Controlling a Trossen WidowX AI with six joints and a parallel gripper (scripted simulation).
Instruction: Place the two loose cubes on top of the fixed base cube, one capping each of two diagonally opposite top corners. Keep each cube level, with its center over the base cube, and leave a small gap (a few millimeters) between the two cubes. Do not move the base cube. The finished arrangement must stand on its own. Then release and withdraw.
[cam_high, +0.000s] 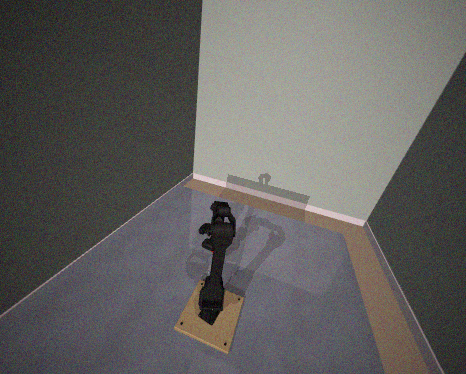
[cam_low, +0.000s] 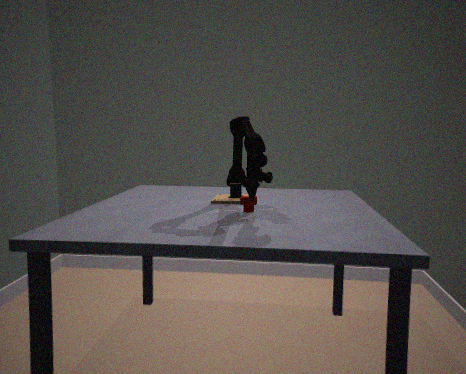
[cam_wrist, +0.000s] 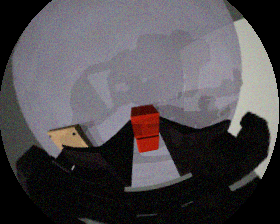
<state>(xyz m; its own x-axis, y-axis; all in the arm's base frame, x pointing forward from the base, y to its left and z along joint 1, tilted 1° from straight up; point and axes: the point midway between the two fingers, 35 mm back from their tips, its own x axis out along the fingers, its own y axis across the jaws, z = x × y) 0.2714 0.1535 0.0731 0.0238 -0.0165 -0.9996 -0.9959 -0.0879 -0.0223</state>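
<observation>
My gripper (cam_low: 252, 196) (cam_wrist: 144, 120) points down, shut on a red loose cube (cam_low: 254, 200) (cam_wrist: 145, 126). The red base cube (cam_low: 248, 208) stands on the table in the exterior view. The other red loose cube (cam_low: 244, 200) sits on its top left in that view, and the held cube is at its top right. Whether the held cube touches the base or hangs just above it, and any gap between the loose cubes, cannot be told. In the wrist view a red block (cam_wrist: 148, 144) shows just past the held cube. In the top view the arm hides nearly all the red.
The arm stands on a wooden mounting board (cam_high: 220, 335) (cam_low: 220, 199) (cam_wrist: 64, 135). The blue-grey table (cam_high: 125, 300) (cam_low: 125, 220) carries the arm's shadows around the cubes. The board lies behind the cubes in the exterior view.
</observation>
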